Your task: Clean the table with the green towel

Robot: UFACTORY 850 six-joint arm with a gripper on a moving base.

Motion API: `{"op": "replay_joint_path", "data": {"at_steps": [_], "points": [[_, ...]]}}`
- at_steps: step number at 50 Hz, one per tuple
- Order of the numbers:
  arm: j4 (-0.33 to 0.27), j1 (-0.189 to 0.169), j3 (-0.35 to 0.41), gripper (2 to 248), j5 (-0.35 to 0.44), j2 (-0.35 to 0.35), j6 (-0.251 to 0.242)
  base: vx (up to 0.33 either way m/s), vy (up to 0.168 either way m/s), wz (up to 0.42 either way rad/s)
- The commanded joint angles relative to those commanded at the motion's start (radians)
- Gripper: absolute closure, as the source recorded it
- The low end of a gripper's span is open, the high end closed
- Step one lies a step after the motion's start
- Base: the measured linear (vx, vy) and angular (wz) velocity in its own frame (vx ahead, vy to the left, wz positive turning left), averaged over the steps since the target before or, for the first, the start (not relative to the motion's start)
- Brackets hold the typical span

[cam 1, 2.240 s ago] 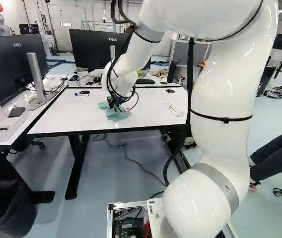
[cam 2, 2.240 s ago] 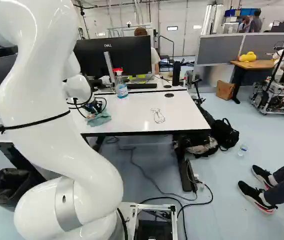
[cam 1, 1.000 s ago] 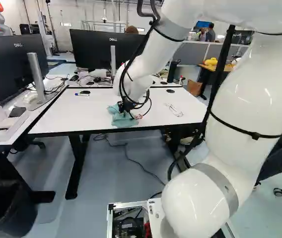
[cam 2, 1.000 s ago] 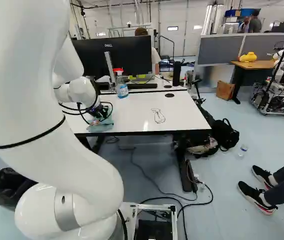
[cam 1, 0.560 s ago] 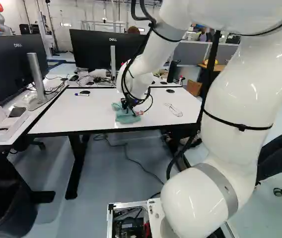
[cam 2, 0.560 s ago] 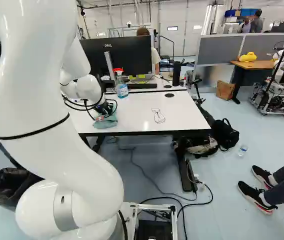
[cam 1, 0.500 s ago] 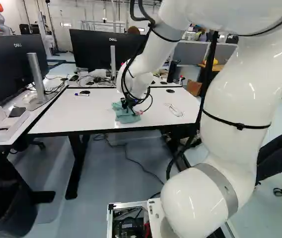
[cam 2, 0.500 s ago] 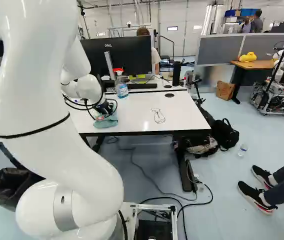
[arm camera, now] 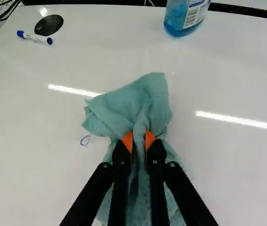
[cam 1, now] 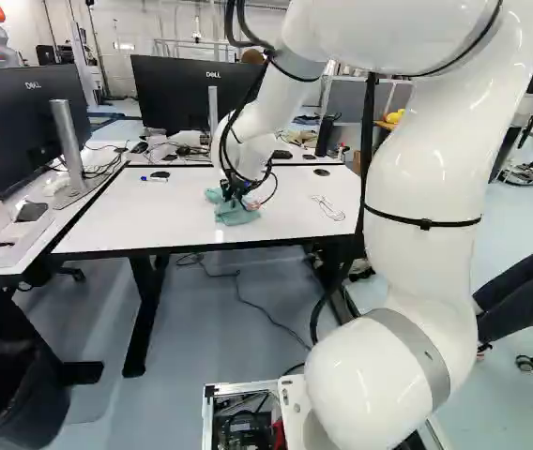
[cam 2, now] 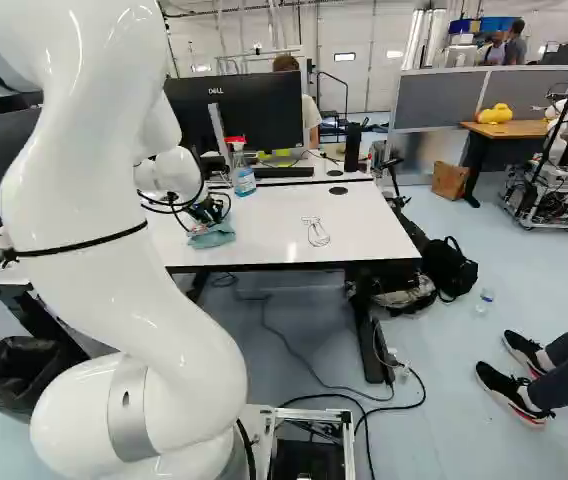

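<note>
Both fingers [arm camera: 156, 153] of the black gripper [cam 1: 239, 201] pinch the green towel [cam 1: 237, 216] between orange pads [arm camera: 128, 141]; the towel lies on the white table [cam 1: 135, 216], near the middle of the left base view; a spray bottle [cam 2: 243, 178] stands upper left in the right base view; a blue mark [arm camera: 85, 140], perhaps ink, shows beside the towel.

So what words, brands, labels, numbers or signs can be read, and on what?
Far monitor: a brand name, left unquoted.
Left monitor, left base view: a brand name, left unquoted.
Bottle: label print, too blurred to quote.
Marker: print too small to read.
Table, beside the green towel: a small blue scribble, no word I can make out.
</note>
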Motion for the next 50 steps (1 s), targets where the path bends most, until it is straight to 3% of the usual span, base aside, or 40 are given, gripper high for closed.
{"op": "replay_joint_path", "data": {"at_steps": [17,50], "points": [[0.0,0.05,0.002,200,0.0,0.001,0.0,0.0,0.0,0.0],[0.0,0.106,0.148,200,0.0,0.126,0.0,0.0,0.0,0.0]]}}
